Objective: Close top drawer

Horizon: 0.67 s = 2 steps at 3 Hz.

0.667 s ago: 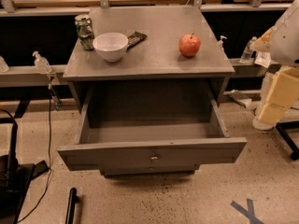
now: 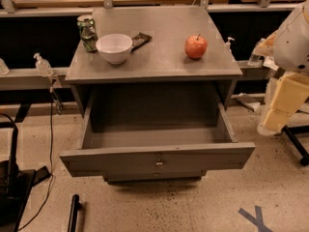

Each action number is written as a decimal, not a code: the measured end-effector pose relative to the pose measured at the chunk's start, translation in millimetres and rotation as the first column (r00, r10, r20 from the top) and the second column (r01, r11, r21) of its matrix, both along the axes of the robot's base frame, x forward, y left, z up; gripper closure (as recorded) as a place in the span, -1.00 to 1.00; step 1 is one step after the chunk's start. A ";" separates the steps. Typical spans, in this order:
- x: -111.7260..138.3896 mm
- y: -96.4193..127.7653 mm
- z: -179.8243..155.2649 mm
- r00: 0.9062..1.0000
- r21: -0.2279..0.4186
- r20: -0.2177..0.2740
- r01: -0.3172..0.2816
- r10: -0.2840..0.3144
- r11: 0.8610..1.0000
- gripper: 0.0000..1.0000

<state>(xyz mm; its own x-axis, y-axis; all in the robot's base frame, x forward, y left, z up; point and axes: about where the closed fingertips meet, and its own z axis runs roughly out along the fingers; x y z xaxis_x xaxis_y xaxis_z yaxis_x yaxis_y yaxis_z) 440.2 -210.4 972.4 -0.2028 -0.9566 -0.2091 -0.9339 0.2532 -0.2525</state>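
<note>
Top drawer (image 2: pixel 157 161) hangs wide open under the cabinet top (image 2: pixel 159 57). Arm (image 2: pixel 285 95) sits at right edge; gripper in frame, wide open and empty. Risk: an off-centre push could skew and jam it, or set the apple (image 2: pixel 196 46) rolling.

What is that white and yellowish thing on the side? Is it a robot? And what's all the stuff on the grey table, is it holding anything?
Yes, the white and cream shape at the right edge is part of a robot's arm. There is just one camera, looking down at a grey cabinet from the front. On top of it stand a green can, a white bowl, a small dark flat thing and a red apple. The top drawer is pulled wide open and looks empty. The robot's job is to push it shut. Its grabbing part, the end effector, is in the picture at the right edge, wide open and not holding anything.
</note>
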 end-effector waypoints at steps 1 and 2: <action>-10.8 20.1 -13.2 0.997 0.034 0.015 -0.072 0.072 0.997 -1.00; -37.0 32.5 -68.6 0.990 0.108 0.042 -0.138 0.134 0.985 -1.00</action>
<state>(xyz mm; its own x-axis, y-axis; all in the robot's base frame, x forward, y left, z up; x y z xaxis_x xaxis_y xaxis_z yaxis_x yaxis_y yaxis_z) 403.2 -177.9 903.8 -0.0636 -0.9456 -0.3191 -0.9528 0.1527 -0.2625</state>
